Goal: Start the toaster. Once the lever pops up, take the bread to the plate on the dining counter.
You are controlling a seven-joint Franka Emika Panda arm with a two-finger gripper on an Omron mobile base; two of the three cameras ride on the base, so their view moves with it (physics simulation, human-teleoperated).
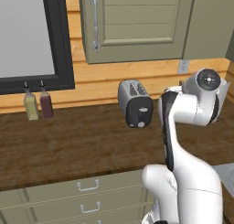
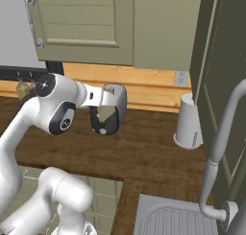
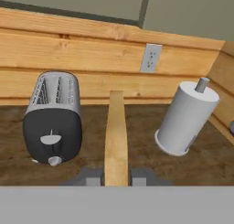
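Gripping the bread (image 3: 116, 136) edge-on, the gripper (image 3: 116, 176) is seen in the hand view closed on the slice's lower end, one dark fingertip (image 3: 90, 177) pressed to each face. The slice is held as a thin tan strip, its long axis running away from the fingers toward the wall. Clear air is noted all around it, so it is judged to be out of the slots. The toaster (image 3: 53, 118) stands to one side of the held slice, on the dark wood worktop (image 1: 68, 145), black end panel facing the camera; the lever (image 3: 50, 139) is seen on that panel, above the round knob (image 3: 54, 161). A white paper-towel roll (image 3: 185, 119) stands on the other side, a wall socket (image 3: 151, 57) above and between. In the base views the arm (image 1: 183, 127) is folded high, the forearm reaching level toward the wall, with the hand just beside the toaster (image 2: 106, 115). Neither plate nor dining counter is identified here; the carry is therefore judged to require withdrawing the slice away from the wall and turning the base elsewhere.
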